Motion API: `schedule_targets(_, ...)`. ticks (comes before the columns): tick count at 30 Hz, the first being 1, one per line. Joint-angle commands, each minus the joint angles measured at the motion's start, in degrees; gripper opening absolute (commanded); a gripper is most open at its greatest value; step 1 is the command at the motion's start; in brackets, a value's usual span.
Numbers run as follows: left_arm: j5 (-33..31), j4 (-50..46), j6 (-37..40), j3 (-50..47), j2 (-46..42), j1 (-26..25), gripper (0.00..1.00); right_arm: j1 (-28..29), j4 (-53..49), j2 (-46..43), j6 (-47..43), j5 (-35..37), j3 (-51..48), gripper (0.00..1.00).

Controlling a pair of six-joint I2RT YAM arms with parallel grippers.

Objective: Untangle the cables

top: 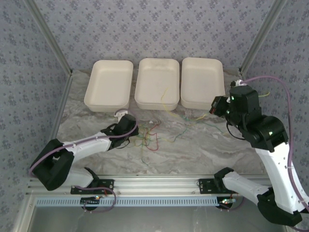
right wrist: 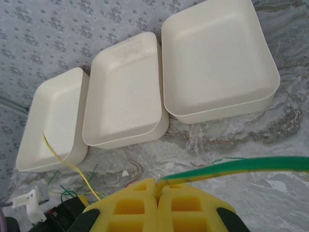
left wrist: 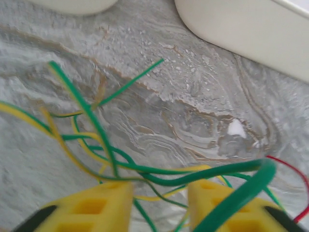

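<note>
The left arm [top: 87, 143] lies low, stretched from the bench's [top: 217, 150] near left corner toward its middle. Its left fingers [left wrist: 104, 205] are spread apart at the tangle of cables [top: 147, 137] lying mid-bench in front of the three white trays [top: 109, 83], with green and yellow strands crossing the gap. The right arm [top: 263, 128] rears up by the right edge, elbow high, and its right fingers [right wrist: 130, 208] are pressed together, pinching a green-and-yellow cable [right wrist: 241, 166] that runs out sideways from their seam.
</note>
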Motion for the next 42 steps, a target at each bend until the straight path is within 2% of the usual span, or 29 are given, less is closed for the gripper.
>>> schedule_targets(1,2.16,-2.43,-3.48,1.63,-5.3,-0.74,0.5,-0.19,2.42,0.47,-0.6,0.07,1.19,0.0)
schedule_targets(3,0.97,-5.57,-4.54,2.18,-9.8,-1.5,0.57,-0.2,3.54,0.94,-1.02,-1.31,0.43,0.0)
schedule_targets(5,0.38,-7.66,-4.66,2.54,-15.16,-2.0,0.6,-0.12,6.27,0.8,-1.35,-3.35,-1.85,0.0)
schedule_targets(10,0.45,-13.87,-1.0,5.32,-25.99,-2.14,0.71,0.15,11.26,1.57,-1.37,-6.67,-7.29,0.0)
schedule_targets(12,1.54,-16.01,0.52,6.81,-28.31,-2.03,0.78,0.21,13.78,1.56,-3.42,-7.79,-9.47,0.0)
schedule_targets(13,2.3,-17.05,0.84,7.72,-29.2,-2.1,0.86,0.38,14.84,1.62,-3.48,-8.21,-10.32,0.0)
schedule_targets(17,5.96,-19.64,0.74,10.67,-29.75,-2.55,0.93,1.69,16.89,2.67,-3.61,-8.57,-11.72,0.0)
schedule_targets(22,3.66,-22.71,5.59,15.45,-23.24,-7.58,0.93,6.46,18.94,4.49,-3.13,-8.48,-12.47,0.0)
schedule_targets(26,1.9,-21.32,8.74,17.14,-19.88,-9.64,0.93,10.57,19.04,6.74,-2.91,-7.14,-11.7,0.0)
schedule_targets(30,-3.92,-23.96,10.03,19.15,-18.34,-8.84,0.93,14.13,20.28,7.62,-2.69,-6.37,-11.1,0.0)
schedule_targets(33,-5.11,-24.76,10.72,19.84,-17.82,-6.79,0.92,16.08,20.19,7.33,-2.56,-5.69,-10.69,0.0)
schedule_targets(35,-3.54,-24.68,10.81,19.76,-17.47,-5.14,0.87,16.95,20.05,6.85,-2.29,-5.2,-10.87,0.0)
schedule_targets(37,-1.24,-24.5,10.82,19.42,-16.81,-3.48,0.73,17.48,20.38,5.95,-2.29,-4.48,-11.54,0.0)
schedule_targets(39,0.36,-24.19,10.87,18.86,-16.39,-3.01,0.64,17.54,20.69,5.11,-0.83,-4.11,-12.24,0.0)
schedule_targets(42,0.78,-23.34,9.97,17.24,-17.79,-3.05,0.65,17.5,20.39,4.64,-0.66,-3.35,-12.27,0.0)
